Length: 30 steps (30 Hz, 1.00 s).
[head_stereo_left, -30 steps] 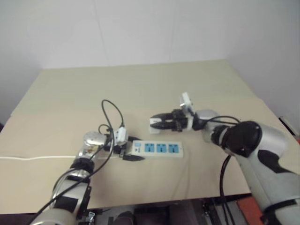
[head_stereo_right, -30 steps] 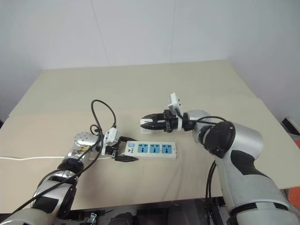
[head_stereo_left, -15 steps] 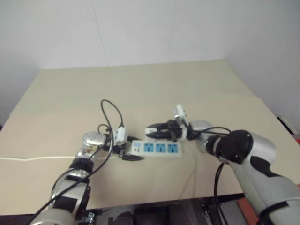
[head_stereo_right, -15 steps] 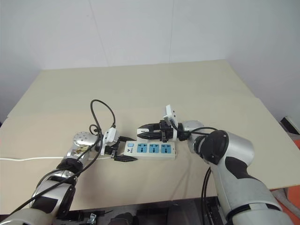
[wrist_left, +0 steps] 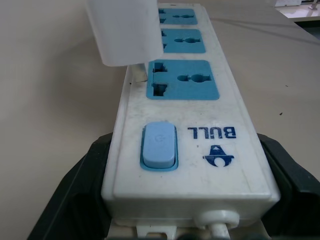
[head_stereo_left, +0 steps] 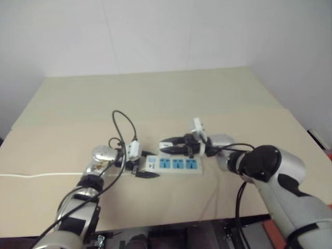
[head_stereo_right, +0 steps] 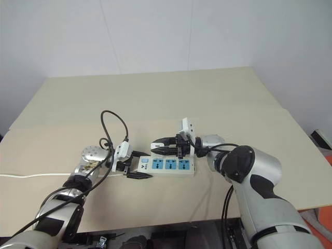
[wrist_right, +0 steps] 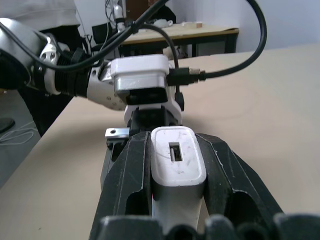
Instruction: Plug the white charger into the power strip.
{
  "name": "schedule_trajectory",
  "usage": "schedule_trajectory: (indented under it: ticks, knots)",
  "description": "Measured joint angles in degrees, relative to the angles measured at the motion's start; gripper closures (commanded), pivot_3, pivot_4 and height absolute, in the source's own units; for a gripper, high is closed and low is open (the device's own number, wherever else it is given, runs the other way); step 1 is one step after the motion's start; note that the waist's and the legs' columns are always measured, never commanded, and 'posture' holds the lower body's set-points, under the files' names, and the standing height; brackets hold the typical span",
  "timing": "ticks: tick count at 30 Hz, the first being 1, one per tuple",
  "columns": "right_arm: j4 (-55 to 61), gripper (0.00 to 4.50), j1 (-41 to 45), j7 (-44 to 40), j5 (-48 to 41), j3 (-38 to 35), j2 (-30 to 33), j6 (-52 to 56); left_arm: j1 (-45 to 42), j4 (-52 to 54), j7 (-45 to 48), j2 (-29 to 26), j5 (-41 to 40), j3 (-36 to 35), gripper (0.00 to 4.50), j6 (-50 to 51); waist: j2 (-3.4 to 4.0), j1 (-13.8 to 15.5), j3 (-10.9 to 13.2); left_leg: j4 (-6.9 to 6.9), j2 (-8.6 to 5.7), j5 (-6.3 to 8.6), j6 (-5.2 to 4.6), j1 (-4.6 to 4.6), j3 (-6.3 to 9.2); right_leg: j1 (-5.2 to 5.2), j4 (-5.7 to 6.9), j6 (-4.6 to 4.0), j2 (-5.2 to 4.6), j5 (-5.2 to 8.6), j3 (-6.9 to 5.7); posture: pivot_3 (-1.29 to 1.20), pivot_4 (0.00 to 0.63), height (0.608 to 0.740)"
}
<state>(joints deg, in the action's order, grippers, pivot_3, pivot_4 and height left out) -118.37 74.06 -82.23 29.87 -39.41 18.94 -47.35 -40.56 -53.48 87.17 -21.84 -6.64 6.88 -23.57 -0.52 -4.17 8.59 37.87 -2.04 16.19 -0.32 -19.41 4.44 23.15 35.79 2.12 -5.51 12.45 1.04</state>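
Where white charger (wrist_left: 125,31) cut off

Both arms were silver-grey with black joints and looping black cables; each gripper had a white housing and black fingers.

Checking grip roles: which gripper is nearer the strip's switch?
Left. The left gripper clamps the power strip at its switch end; the right gripper holds the white charger above the nearest socket.

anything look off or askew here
Yes: the charger, held in the right claw, sits off to one side of the strip. Its prong comes down at the strip's edge beside the first socket, not into the slots.
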Motion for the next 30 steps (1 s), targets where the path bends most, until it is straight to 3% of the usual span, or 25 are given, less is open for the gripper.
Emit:
schedule_trajectory:
  ticks: [30]
  knots:
    - [-0.2,3.39,-1.8,2.4,6.6,-5.3,0.2,-1.5,-1.9,-4.3,-0.3,0.5,0.1,0.2,1.18,-2.4,-0.05,0.0,0.0,0.00,0.00,0.00,0.00,0.13,-0.01,-0.14,-0.01,0.00,0.02,0.00,0.01,0.00,0.150,0.740]
